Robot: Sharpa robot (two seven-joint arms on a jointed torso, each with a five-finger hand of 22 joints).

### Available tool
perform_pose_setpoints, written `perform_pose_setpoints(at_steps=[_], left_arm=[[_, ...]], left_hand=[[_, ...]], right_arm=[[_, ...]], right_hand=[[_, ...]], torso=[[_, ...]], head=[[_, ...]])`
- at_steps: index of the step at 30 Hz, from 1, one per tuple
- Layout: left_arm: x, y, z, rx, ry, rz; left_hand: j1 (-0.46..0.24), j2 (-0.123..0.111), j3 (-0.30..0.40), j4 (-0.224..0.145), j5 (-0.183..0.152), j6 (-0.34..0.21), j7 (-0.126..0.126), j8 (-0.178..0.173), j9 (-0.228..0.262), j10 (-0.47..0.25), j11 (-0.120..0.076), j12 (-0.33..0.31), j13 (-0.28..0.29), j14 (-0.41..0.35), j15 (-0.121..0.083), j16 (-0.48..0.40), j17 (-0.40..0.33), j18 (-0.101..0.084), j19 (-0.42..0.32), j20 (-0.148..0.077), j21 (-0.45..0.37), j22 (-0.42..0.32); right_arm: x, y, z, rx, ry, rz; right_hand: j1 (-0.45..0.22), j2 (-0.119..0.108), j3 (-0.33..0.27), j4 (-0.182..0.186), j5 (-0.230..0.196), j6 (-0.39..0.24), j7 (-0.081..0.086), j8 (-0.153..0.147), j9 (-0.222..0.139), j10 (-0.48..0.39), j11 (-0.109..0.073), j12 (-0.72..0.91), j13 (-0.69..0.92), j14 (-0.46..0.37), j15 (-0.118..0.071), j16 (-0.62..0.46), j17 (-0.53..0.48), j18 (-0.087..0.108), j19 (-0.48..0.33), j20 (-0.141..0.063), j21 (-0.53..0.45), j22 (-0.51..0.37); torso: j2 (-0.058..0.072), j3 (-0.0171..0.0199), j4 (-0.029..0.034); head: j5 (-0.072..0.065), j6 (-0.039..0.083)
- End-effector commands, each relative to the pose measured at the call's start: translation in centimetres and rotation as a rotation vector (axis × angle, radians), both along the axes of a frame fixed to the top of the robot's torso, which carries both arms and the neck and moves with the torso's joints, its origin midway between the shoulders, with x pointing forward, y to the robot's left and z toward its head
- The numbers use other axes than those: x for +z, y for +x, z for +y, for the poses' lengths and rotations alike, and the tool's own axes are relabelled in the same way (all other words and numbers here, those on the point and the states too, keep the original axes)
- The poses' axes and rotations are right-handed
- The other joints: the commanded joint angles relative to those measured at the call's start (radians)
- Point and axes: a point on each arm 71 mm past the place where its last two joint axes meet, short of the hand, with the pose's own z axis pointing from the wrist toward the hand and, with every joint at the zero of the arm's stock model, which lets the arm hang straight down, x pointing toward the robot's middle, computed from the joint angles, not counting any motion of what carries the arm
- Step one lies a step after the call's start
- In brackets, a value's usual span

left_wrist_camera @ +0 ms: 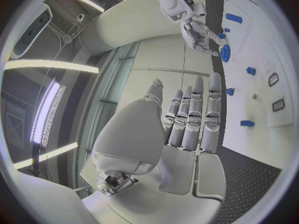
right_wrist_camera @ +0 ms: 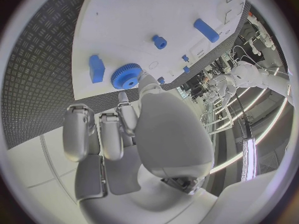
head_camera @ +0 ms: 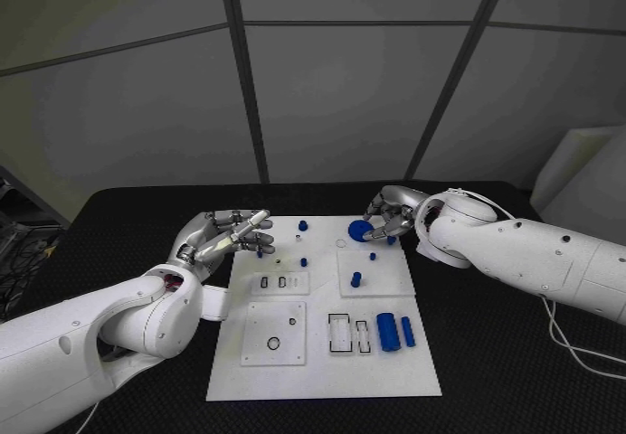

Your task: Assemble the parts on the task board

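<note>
The right hand (head_camera: 392,217) reaches for a blue gear (head_camera: 362,229) on the far side of the task board (head_camera: 327,380). The left hand (head_camera: 235,233) holds nothing, fingers apart.

You will find no legible text, label, brand, number or sign here. The task board (head_camera: 327,371) carries only plain outlines and recesses, and the blue parts (head_camera: 387,327) on it are unmarked. The black table (head_camera: 496,362) bears no writing either.
</note>
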Motion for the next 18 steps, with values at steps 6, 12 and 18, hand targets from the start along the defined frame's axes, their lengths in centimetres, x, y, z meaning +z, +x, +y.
perform_pose_setpoints(at_steps=[6, 12, 18], left_arm=[[0.09, 0.01, -0.21, -0.016, -0.005, -0.001], [0.08, 0.02, -0.30, -0.019, -0.006, 0.000], [0.06, 0.03, -0.36, -0.021, -0.006, 0.001]], left_hand=[[-0.003, 0.009, -0.001, -0.007, -0.004, -0.001, 0.003, -0.003, 0.000, -0.004, -0.002, -0.004, -0.001, -0.005, 0.002, -0.005, 0.001, 0.048, -0.005, 0.001, 0.003, 0.001], [-0.003, 0.009, -0.001, -0.007, -0.004, -0.001, 0.003, -0.003, 0.000, -0.004, -0.002, -0.004, -0.001, -0.005, 0.002, -0.005, 0.001, 0.048, -0.005, 0.001, 0.003, 0.001], [-0.003, 0.009, -0.001, -0.007, -0.004, -0.001, 0.003, -0.003, 0.000, -0.004, -0.002, -0.004, -0.001, -0.005, 0.002, -0.005, 0.001, 0.048, -0.005, 0.001, 0.003, 0.001]], right_arm=[[-0.19, 0.21, 0.39, -0.001, -0.019, 0.025], [-0.26, 0.41, 0.57, -0.002, -0.041, 0.017], [-0.33, 0.63, 0.74, -0.007, -0.053, 0.010]], right_hand=[[0.006, 0.016, -0.001, -0.001, -0.006, -0.004, -0.002, 0.009, 0.001, 0.022, -0.001, 0.038, 0.039, 0.078, 0.005, 0.006, 0.130, -0.020, 0.011, 0.001, 0.009, 0.021], [0.010, 0.021, 0.001, -0.005, -0.007, -0.003, -0.002, 0.011, 0.001, 0.025, -0.002, 0.045, 0.047, 0.079, 0.005, 0.008, 0.133, -0.021, 0.012, 0.001, 0.012, 0.025], [0.014, 0.028, 0.005, -0.008, -0.008, -0.003, -0.002, 0.013, 0.001, 0.026, -0.002, 0.049, 0.051, 0.079, 0.005, 0.009, 0.135, -0.021, 0.013, 0.001, 0.013, 0.027]], torso=[[-0.001, 0.0010, -0.0010], [-0.001, 0.0016, -0.0013], [-0.001, 0.0018, -0.0012]], head=[[0.003, -0.004], [0.003, -0.006], [0.003, -0.007]])
